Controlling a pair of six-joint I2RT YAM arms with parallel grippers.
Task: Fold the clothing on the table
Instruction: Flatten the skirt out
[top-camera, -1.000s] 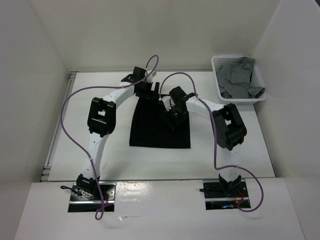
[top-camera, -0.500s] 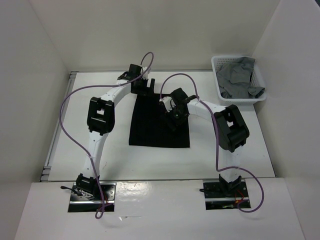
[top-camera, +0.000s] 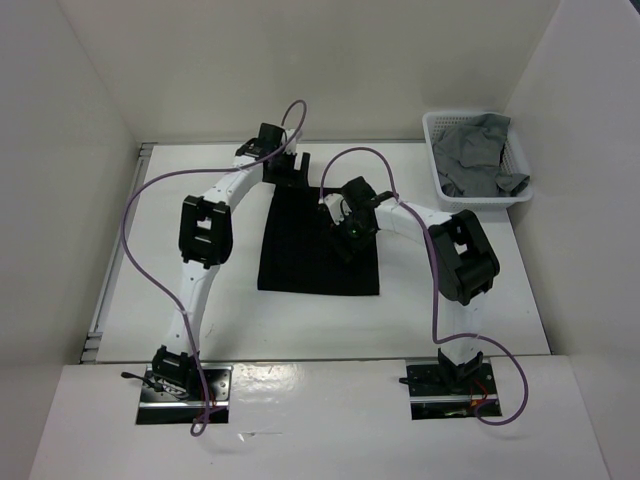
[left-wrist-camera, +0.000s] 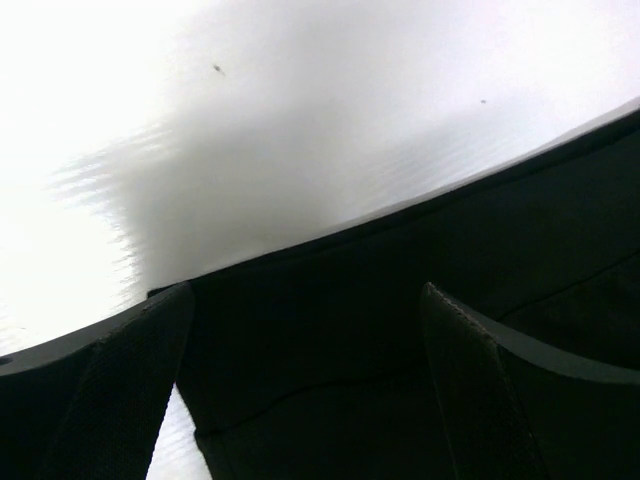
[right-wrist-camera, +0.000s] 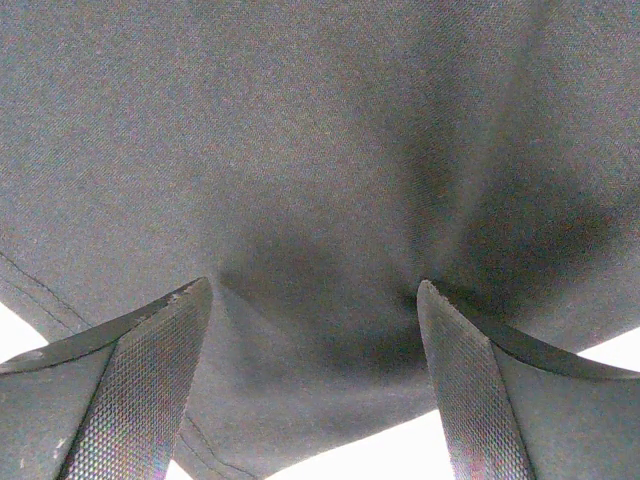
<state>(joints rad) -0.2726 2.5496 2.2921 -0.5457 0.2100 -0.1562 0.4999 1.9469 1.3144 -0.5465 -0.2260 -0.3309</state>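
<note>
Clothing (top-camera: 318, 265) lies flat on the table (top-camera: 250, 320) in the top view, its far edge under the left pincer (top-camera: 291, 178) and its right half beneath the right pincer (top-camera: 345, 245). The left wrist view shows jaws spread, the hem between them and bare table beyond. The right wrist view shows jaws spread, with only puckered cloth between them.

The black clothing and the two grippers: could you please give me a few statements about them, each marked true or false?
1. The black clothing lies spread on the table. True.
2. The left gripper is shut on the clothing. False: its jaws stand open at the garment's far edge.
3. The right gripper is open over the clothing. True.
4. The grey garment lies on the table. False: it sits in the white basket at the far right.
</note>
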